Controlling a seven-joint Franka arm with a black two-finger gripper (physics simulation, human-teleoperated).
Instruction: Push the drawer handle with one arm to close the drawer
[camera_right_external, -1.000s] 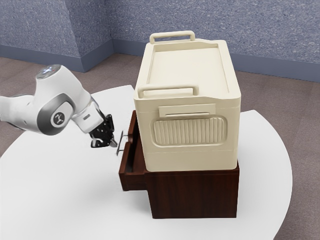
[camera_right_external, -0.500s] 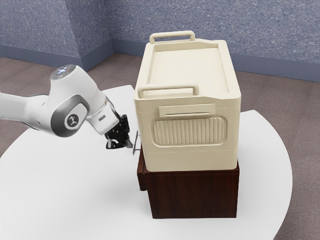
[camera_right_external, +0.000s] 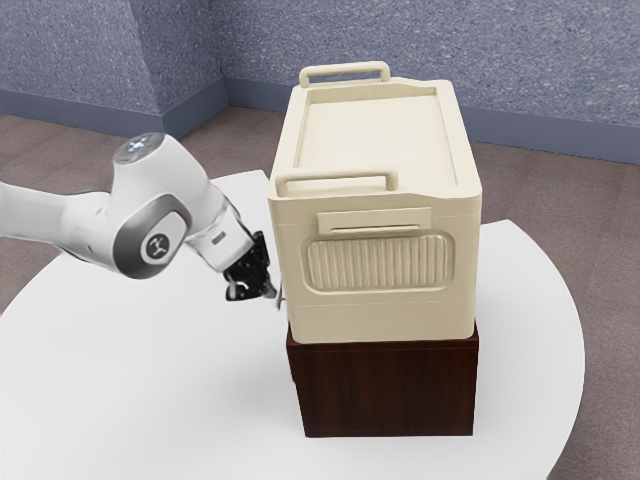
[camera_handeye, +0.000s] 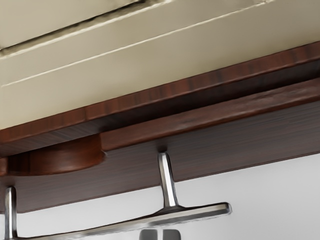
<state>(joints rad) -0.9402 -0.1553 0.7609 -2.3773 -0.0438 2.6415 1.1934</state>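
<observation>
Black jaws (camera_right_external: 271, 291), seemingly pressed together, slant down at the drawer handle (camera_handeye: 170, 218).

The handle (camera_handeye: 172, 215) looks glossy metal, the drawer (camera_handeye: 220, 142) dark grained wood.

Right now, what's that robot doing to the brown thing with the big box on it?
It's working on closing a drawer. The robot's gripper is right up at the metal handle, on the side where it would push inward. The drawer looks all the way or nearly all the way into the brown cabinet; I can't tell if it's fully shut. The big cream box sits on top.
</observation>
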